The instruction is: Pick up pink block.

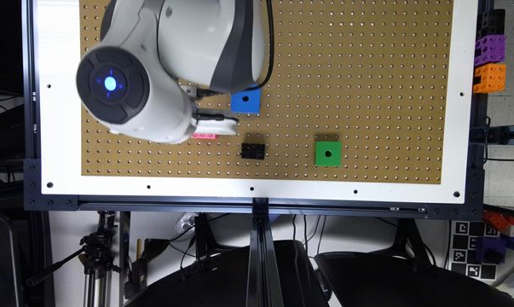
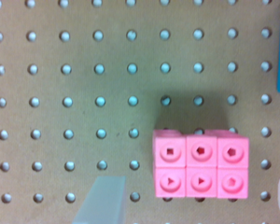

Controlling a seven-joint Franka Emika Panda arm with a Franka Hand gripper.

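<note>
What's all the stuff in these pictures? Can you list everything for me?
Pegboard: one, brown with a white border, under everything.
Pink block: one, pink, six linked cubes, lying on the pegboard between the fingers, partly under the gripper in the exterior view.
Black block: one, black, near the middle of the pegboard's bottom edge.
Green block: one, green with a hole, toward the exterior view's right of the black block.
Blue block: one, blue with a hole, beside the arm.
Spare cubes: black, purple and orange, off the board's right edge.
Tripod: one, black, below the table.
Gripper: one, open, one pale finger on each side of the pink block.
Arm: one, white and grey.
</note>
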